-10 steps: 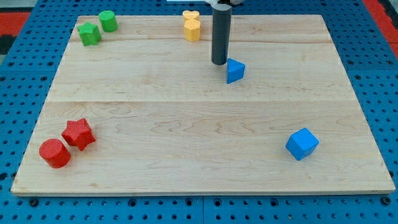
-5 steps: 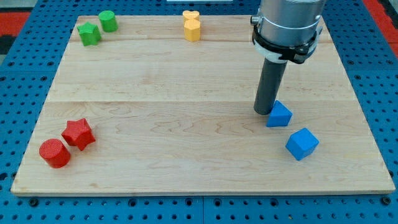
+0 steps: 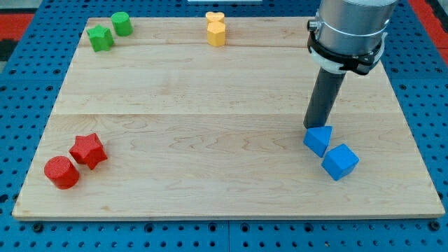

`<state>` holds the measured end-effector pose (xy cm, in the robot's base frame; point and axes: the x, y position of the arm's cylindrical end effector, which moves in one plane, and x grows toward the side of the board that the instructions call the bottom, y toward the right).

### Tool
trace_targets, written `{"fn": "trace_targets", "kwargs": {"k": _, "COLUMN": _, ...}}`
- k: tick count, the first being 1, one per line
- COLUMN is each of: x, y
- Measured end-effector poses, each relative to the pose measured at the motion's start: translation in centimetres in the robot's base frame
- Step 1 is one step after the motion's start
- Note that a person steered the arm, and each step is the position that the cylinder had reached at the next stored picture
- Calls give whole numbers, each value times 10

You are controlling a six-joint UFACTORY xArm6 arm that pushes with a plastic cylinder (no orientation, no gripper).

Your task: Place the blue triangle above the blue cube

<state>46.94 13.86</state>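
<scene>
Tip [image 3: 314, 127] presses the blue triangle's [image 3: 318, 139] upper edge, nudging it against the blue cube [image 3: 340, 162]; the rod has no fingers.

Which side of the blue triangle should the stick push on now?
Judging by the layout, my tip fits best against the blue triangle's left face, pushing toward the view's right. It sits up-left of the blue cube, nearly touching, so a small rightward nudge should put it directly above. The flat face should slide steadily.
</scene>
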Motion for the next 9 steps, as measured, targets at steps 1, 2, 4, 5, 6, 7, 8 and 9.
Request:
{"fn": "trace_targets", "kwargs": {"k": 1, "x": 0, "y": 0}}
{"fn": "trace_targets", "kwargs": {"k": 2, "x": -1, "y": 0}}
{"fn": "trace_targets", "kwargs": {"k": 4, "x": -2, "y": 0}}
{"fn": "trace_targets", "kwargs": {"k": 5, "x": -2, "y": -4}}
{"fn": "trace_targets", "kwargs": {"k": 6, "x": -2, "y": -12}}
{"fn": "trace_targets", "kwargs": {"k": 7, "x": -36, "y": -30}}
{"fn": "trace_targets", "kwargs": {"k": 8, "x": -78, "y": -45}}
{"fn": "trace_targets", "kwargs": {"k": 9, "x": -109, "y": -49}}
